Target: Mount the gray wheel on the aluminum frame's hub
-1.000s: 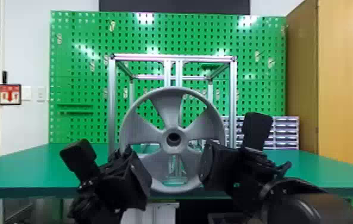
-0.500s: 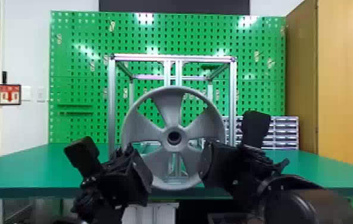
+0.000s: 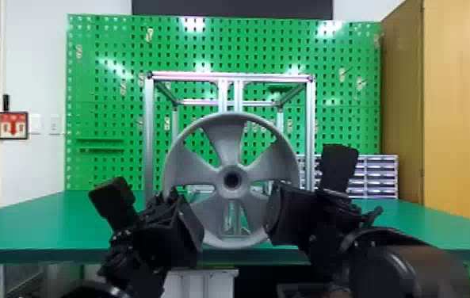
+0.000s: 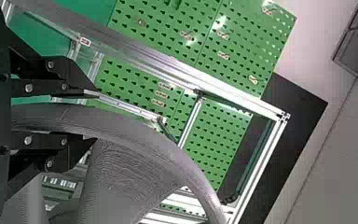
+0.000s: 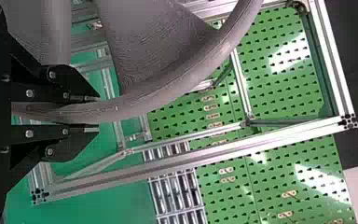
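Green-topped table (image 3: 47,226), spanning left to right | aluminum-profile frame (image 3: 149,138), upright, far | five-spoke gray wheel (image 3: 226,140), upright, nearer than frame's front | left gripper (image 3: 176,234), jaws pinching wheel's left rim | right gripper (image 3: 290,216), jaws pinching right rim

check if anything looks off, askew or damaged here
Nothing stands out. The wheel stands upright, its rim between the fingers of the left gripper and the right gripper; the frame behind it looks straight.
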Action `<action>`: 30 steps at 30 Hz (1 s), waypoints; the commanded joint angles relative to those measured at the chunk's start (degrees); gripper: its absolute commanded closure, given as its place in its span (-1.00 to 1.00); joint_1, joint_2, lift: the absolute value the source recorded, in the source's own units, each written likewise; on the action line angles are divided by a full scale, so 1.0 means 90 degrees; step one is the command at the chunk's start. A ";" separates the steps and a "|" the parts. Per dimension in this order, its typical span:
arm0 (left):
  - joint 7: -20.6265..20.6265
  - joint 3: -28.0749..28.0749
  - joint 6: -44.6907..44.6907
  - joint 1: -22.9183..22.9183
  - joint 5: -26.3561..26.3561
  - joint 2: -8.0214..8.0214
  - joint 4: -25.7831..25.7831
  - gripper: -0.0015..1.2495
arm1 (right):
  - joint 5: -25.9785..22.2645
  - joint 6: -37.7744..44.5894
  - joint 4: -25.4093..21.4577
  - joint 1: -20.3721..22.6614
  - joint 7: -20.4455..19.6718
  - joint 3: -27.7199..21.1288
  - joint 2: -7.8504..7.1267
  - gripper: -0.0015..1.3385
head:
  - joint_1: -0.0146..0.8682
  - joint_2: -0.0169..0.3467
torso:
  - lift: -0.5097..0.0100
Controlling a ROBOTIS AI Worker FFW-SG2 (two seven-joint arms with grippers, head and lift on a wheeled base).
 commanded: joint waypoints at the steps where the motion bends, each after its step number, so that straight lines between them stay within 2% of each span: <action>1: 0.0000 0.0004 0.0000 -0.0062 -0.0047 -0.0016 0.0051 0.45 | 0.0004 0.0069 0.0047 -0.0062 0.0001 0.0000 0.0006 0.60 | -0.98 -0.87 | -0.96; 13: 0.0000 0.0004 0.0068 -0.0179 -0.0135 -0.0065 0.0236 0.45 | -0.0270 0.0323 0.0408 -0.0316 0.0001 -0.0078 0.0006 0.60 | -0.98 -0.87 | -0.96; 30: 0.0000 0.0063 0.0059 -0.0316 -0.0213 -0.0134 0.0451 0.45 | -0.0182 0.0479 0.0819 -0.0638 0.0001 -0.0146 0.0006 0.60 | -0.98 -0.87 | -0.96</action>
